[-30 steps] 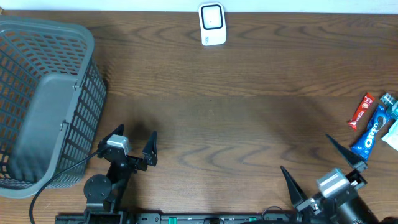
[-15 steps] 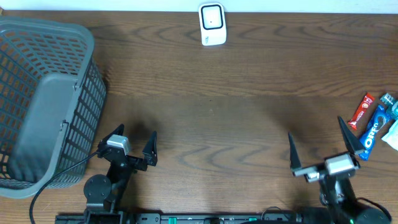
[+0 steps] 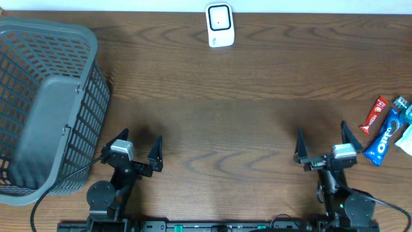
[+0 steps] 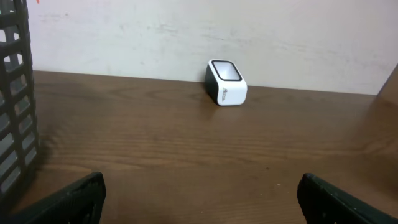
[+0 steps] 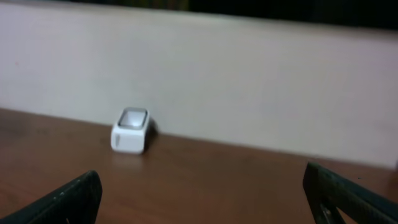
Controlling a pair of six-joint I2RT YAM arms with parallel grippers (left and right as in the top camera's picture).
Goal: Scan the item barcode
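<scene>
Plainly, both claws stand released and empty: the left gripper (image 3: pixel 140 145) sits well in front of the scanner (image 3: pixel 219 25) and to its left, the right gripper (image 3: pixel 322 138) in front and to its right. Farther right of the scanner, the Oreo pack (image 3: pixel 382 138) lies just beside a red bar (image 3: pixel 374 114); the basket (image 3: pixel 90 109) sits far to the scanner's left

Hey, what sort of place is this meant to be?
Probably a mock shop checkout set up on a wooden table: a white barcode scanner stands at the far edge, a grey shopping basket sits at the left, and packaged snacks lie at the right.
</scene>
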